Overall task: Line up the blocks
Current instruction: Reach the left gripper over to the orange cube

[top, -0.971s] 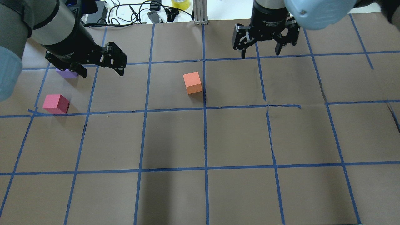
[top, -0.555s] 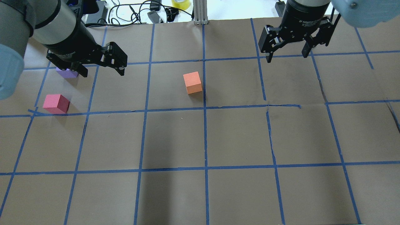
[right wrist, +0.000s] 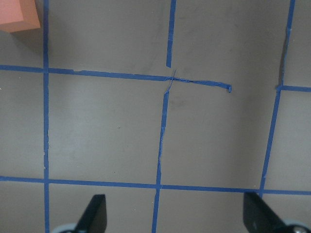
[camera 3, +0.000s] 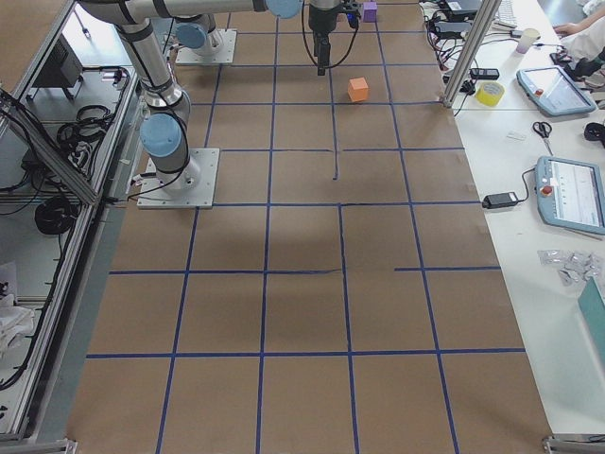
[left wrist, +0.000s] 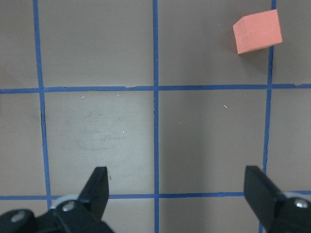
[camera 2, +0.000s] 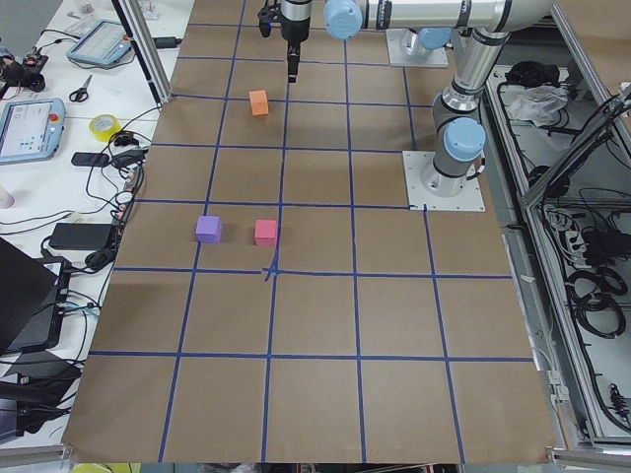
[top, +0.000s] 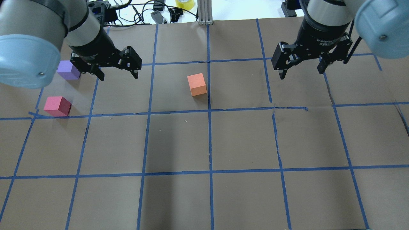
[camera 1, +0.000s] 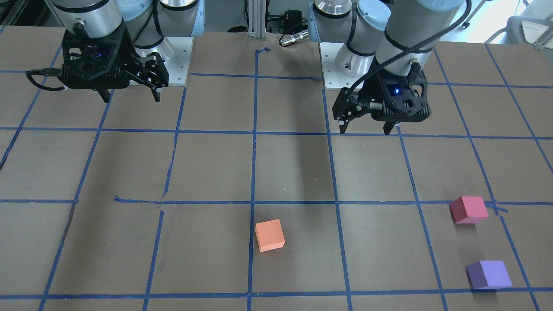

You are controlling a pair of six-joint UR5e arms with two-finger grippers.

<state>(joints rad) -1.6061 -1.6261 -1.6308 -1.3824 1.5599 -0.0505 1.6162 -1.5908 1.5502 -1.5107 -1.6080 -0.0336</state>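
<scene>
I keep my left hand [top: 119,75] and right hand [top: 301,74] spread and empty above the surface [top: 243,140], ready to pick. The orange block [top: 196,84] lies between them. The purple block [top: 68,70] and pinkish-red block [top: 57,106] sit beyond the left hand's outer side, unaligned.

- The table [top: 243,140] is dull brown paper crossed by a grid of blue tape lines, and one line near its middle runs crooked.
- The orange block [top: 196,84] is paler on top and deeper orange on its sides.
- The pinkish-red block [top: 57,106] has one darker, shaded red face.
- The purple block [top: 68,70] is a soft lilac.
- The left end effector [top: 119,76] and the right end effector [top: 300,74] are black. In the front-facing view each has a small blue light.
- The left arm [top: 80,22] and the right arm [top: 329,12] are silver-grey with pale blue joint caps.
</scene>
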